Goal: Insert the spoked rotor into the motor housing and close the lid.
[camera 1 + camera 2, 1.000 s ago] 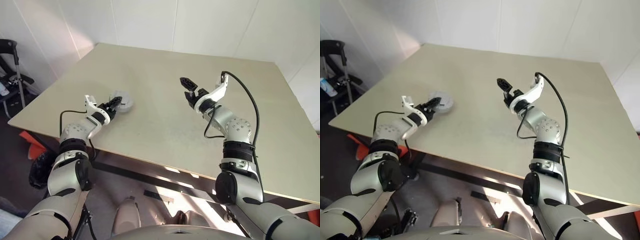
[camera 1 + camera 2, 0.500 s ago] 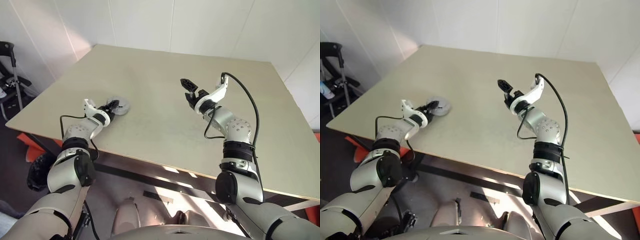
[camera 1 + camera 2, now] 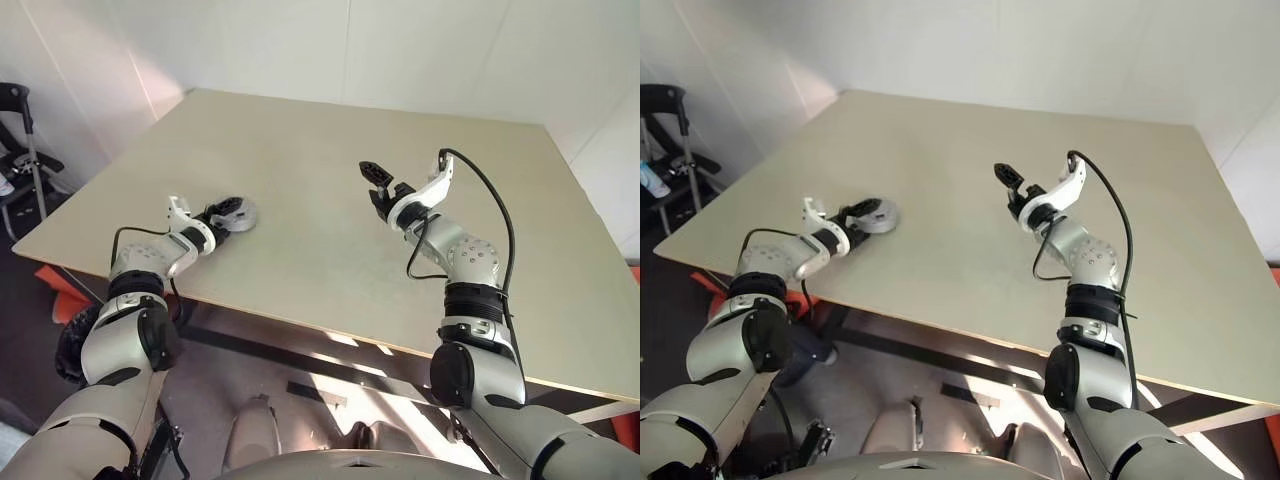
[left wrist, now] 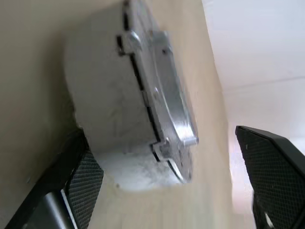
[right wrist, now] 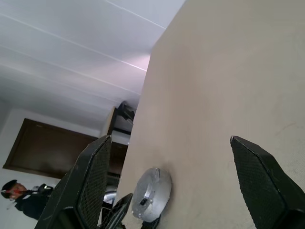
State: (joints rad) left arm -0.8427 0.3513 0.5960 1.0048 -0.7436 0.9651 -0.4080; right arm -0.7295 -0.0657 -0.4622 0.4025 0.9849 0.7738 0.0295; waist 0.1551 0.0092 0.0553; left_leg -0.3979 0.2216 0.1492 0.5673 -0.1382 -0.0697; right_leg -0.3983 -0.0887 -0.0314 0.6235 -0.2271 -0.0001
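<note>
The motor housing (image 3: 240,211) lies on the table near its left edge, a round silver cup. The lid (image 4: 167,98) sits on top of it, flat and silvery with small tabs at its rim. My left gripper (image 3: 224,214) is low at the housing, open, one finger (image 4: 84,177) beside the cup's wall and the other finger (image 4: 272,168) well apart from it. My right gripper (image 3: 380,187) hangs open above the middle of the table with nothing in it. The spoked rotor is hidden.
The beige table (image 3: 300,130) has its left corner close to the housing and its front edge just behind my left wrist. A black chair stands on the floor to the left. A person (image 5: 16,191) is far off beyond that side.
My left gripper has opened and let go of the housing with its lid, which now rests on the table. The wrist has tipped downward a little. The right arm has kept still.
</note>
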